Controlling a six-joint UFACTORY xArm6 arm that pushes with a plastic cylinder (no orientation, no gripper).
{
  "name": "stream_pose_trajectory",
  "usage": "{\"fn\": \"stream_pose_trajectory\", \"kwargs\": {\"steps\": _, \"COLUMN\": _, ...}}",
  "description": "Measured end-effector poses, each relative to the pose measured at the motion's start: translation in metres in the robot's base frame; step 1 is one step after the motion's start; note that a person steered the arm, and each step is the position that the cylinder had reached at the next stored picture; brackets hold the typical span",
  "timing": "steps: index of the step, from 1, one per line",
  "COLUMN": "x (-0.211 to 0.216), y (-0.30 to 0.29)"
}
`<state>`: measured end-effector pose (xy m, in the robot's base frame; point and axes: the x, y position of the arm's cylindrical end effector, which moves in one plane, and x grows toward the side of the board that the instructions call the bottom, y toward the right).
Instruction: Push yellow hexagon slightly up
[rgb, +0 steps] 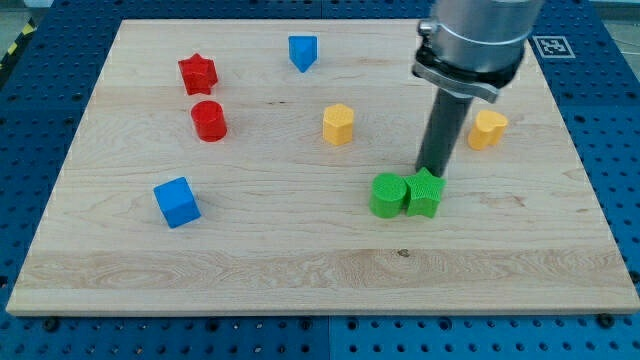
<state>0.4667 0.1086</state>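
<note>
The yellow hexagon (338, 124) stands near the middle of the wooden board (300, 270). My tip (432, 171) is down at the view's right of it, about a hundred pixels away and a little lower. The tip sits right at the top edge of a green star (425, 194), which touches a green cylinder (387, 195) on its left. The rod rises from there to the arm's grey body at the view's top.
A second yellow block (489, 129) lies right of the rod. A red star (198, 73) and a red cylinder (209, 120) are at the upper left. A blue cube (177, 201) is at the lower left, and a blue block (302, 51) at the top.
</note>
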Motion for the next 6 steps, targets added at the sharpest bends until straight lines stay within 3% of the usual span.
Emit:
{"fn": "stream_pose_trajectory", "kwargs": {"steps": 2, "x": -0.006, "y": -0.019}}
{"fn": "stream_pose_trajectory", "kwargs": {"steps": 4, "x": -0.016, "y": -0.074}}
{"fn": "stream_pose_trajectory", "kwargs": {"steps": 6, "x": -0.041, "y": -0.078}}
